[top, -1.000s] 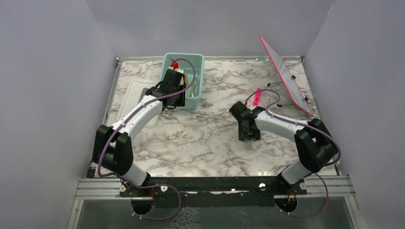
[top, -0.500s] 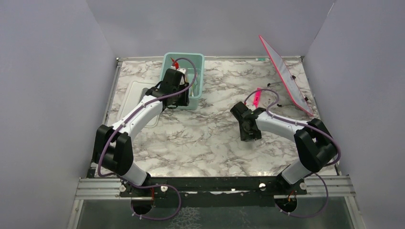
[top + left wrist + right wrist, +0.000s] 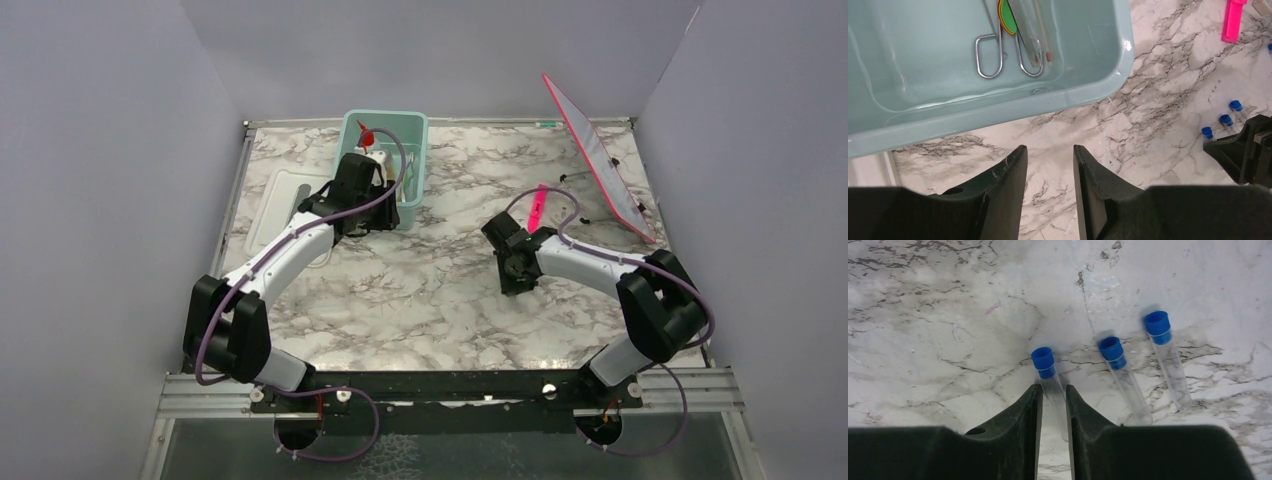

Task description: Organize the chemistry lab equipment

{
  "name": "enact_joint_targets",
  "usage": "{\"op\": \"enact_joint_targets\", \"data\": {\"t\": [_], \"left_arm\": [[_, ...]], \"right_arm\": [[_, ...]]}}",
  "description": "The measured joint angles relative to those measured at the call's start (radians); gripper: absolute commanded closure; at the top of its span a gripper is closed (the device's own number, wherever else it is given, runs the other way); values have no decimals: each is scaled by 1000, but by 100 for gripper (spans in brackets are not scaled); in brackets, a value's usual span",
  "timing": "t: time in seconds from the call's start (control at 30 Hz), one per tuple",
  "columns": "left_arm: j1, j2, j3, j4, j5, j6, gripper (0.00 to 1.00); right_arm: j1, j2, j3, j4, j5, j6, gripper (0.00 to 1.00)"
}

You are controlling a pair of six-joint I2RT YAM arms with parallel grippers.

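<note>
Right jaws closing on leftmost vial (image 3: 1044,364), lying on surface (image 3: 948,315); two more vials (image 3: 1113,352) just beside. Left jaws apart, empty, near tub (image 3: 998,115) holding tongs (image 3: 988,77). Risk: the smooth round tube could slip or roll out on lift.

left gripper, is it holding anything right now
No, the left gripper has its fingers apart, with only the bare marble table showing between them.

Three blue-capped vials (image 3: 1118,367) — flat; parallel
</note>
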State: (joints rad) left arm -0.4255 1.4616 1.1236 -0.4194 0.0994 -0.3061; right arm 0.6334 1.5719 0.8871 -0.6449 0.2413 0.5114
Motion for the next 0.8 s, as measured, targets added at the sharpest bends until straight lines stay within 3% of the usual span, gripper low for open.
{"op": "enact_joint_targets", "data": {"t": [0.2,0.33,0.4,0.63,0.8], "left_arm": [[-2,-22,-27,12,23,-15,52],[-2,-39,-50,27,43,-31,45],[-2,-51,-68,33,52,-40,43],[-2,-89,-97,53,105,-98,35],[-2,-164,-149,160,232,-178,33]], "right_arm": [[0,10,2,20,-34,-35,74],[-1,18,8,28,-55,-65,89],[0,21,12,33,-63,-75,92],[0,-10,12,133,-116,-80,93],[0,-171,23,264,-205,-55,93]]}}
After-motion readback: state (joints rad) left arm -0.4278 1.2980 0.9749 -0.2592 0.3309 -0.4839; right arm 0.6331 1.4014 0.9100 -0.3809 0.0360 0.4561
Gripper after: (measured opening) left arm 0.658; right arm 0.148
